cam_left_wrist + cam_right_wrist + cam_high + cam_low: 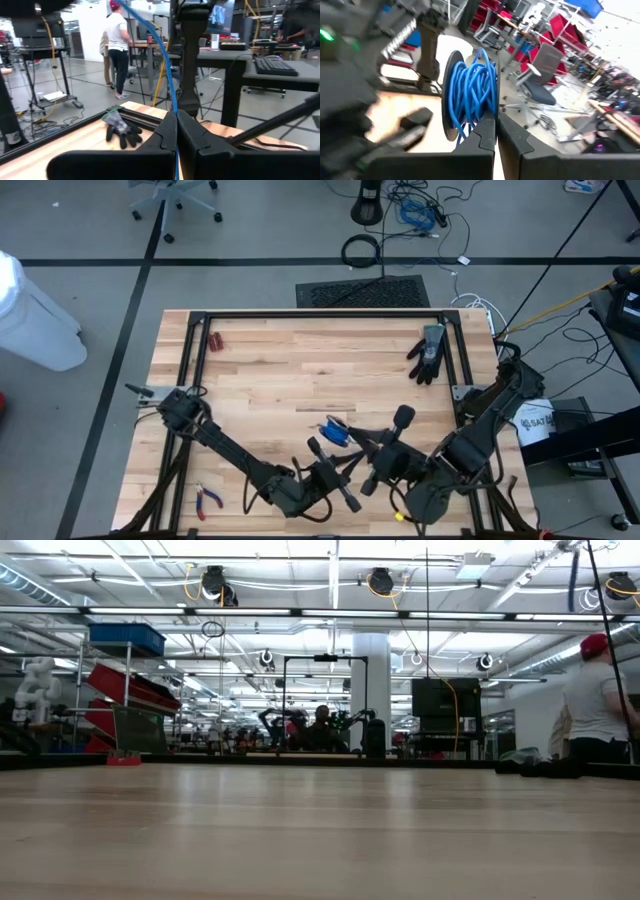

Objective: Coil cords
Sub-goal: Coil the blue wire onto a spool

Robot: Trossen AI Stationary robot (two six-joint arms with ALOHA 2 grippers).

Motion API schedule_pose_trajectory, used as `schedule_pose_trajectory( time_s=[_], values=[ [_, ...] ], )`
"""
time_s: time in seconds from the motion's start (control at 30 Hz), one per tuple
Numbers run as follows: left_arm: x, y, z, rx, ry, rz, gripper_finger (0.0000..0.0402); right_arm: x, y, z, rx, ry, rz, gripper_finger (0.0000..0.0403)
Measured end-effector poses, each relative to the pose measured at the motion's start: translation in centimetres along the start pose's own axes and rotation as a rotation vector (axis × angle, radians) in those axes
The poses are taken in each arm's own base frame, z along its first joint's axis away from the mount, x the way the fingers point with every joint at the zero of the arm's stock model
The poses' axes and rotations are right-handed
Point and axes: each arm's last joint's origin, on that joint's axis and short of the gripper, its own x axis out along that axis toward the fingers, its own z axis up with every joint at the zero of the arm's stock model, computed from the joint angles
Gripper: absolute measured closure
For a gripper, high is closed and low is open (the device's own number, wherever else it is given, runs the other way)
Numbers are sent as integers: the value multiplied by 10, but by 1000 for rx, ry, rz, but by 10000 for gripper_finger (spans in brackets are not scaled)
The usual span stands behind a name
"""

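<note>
While both arms meet over the near middle of the desk (pixel 280 370), the left pincer (pixel 176 131) is pressed together on a strand of the blue cord (pixel 167 75). The right pincer (pixel 496 131) pinches the coiled bundle, apparently raised above the wood. A black glove (pixel 428 355) lies far right.

A black glove (pixel 427 354) lies flat on the wooden bench (pixel 280 370) near its far right corner, fingers pointing toward the bench's middle. Small red-handled pliers (pixel 208 499) rest near the near left corner. A small red object (pixel 214 339) sits close to the far left corner. Beyond the far edge, a dark mat (pixel 365 291) and a coiled black cable (pixel 361 250) lie on the floor. A person in a white shirt (pixel 118 47) stands in the room behind.
</note>
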Motion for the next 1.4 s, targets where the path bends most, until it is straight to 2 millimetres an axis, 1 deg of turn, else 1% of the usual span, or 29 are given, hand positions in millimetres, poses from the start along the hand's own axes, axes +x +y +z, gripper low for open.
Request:
schedule_pose_trajectory(
  time_s=[0.17,0.23,0.4,0.53,0.7,0.9,0.97,1.17,1.3,1.4],
  values=[
    [-14,-6,2,20,-4,-33,400,0,-1,-8,-43,27,-23,403],
    [-19,-9,7,39,-14,-42,400,-1,-3,-12,-51,41,-26,403],
    [-29,-18,32,48,-50,-83,400,0,-6,-21,-49,76,-39,403],
    [-43,-26,54,81,-78,-114,400,0,-8,-23,-47,91,-39,403],
    [-62,-30,75,171,-50,-41,400,-3,-6,-24,-45,97,-5,403],
    [-82,-28,91,349,78,116,400,-10,0,-26,-37,141,123,403],
    [-86,-28,93,396,108,140,400,-14,2,-26,-36,155,169,403],
    [-88,-29,93,424,107,131,400,-29,9,-28,-31,172,274,403],
    [-85,-29,90,459,113,136,400,-46,13,-28,-24,153,315,403],
    [-85,-29,90,455,115,138,400,-61,12,-27,-1,137,347,403]
  ],
)
